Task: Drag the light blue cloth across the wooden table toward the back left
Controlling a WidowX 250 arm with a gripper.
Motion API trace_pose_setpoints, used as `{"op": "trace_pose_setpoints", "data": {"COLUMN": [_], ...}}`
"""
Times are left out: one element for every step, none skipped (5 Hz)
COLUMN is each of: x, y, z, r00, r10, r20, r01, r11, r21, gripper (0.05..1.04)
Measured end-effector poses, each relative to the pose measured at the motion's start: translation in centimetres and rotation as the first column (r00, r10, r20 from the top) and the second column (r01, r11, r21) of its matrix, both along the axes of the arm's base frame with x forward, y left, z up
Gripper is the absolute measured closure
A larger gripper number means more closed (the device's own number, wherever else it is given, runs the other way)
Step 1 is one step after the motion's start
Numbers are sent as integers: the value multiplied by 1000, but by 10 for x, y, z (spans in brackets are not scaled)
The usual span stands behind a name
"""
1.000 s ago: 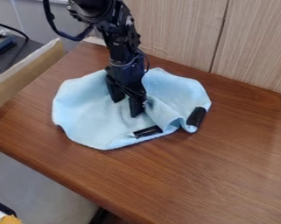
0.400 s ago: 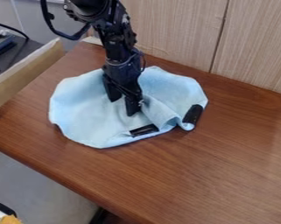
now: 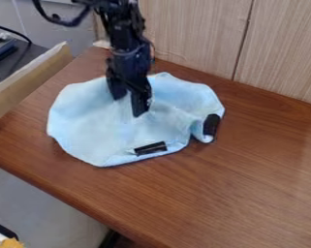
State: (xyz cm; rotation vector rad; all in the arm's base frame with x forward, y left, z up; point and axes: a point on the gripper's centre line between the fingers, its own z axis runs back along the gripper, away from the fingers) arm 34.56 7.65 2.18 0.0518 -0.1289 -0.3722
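The cloth [image 3: 86, 126], light blue and thin, lies on the table [image 3: 235, 189], spread broadly with a rounded outline and a few soft wrinkles. Near its front edge you have a dark strip [image 3: 149, 148], and at the right edge of the view's cloth a black patch [image 3: 211, 125], where the fabric curls up into a small fold. Your hand [image 3: 128, 105] is over the upper middle of the cloth, released: its fingers stand apart, with blue fabric showing between them. You cannot tell from here whether the tips press on the fabric or sit just above it. The step in hand looks like working the cloth with the fingertips, so bring the tips down gently and straight, and stop at light contact rather than digging into the wood. If you want a grip, choose a raised wrinkle, since flat fabric gives the fingers little to pinch and may simply slip. Close slowly, and keep any pull low and even, as a quick tug would probably bunch the middle and drag the curled edge under. Behind the cloth, a wood panel [image 3: 190, 38] rises at the back of the table, so allow the arm [image 3: 122, 36] room there.
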Motion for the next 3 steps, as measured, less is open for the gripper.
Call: {"op": "trace_pose_setpoints", "data": {"x": [-4, -13, -13], "y": [-1, -5, -5], "z": [23, 38, 40], "r00": [999, 999, 998], "r10": [1, -16, -22], "r20": [35, 48, 53], "r01": [-1, 16, 22], "r11": [1000, 1000, 1000], "r21": [4, -3, -1], "gripper": [85, 85, 85]}}
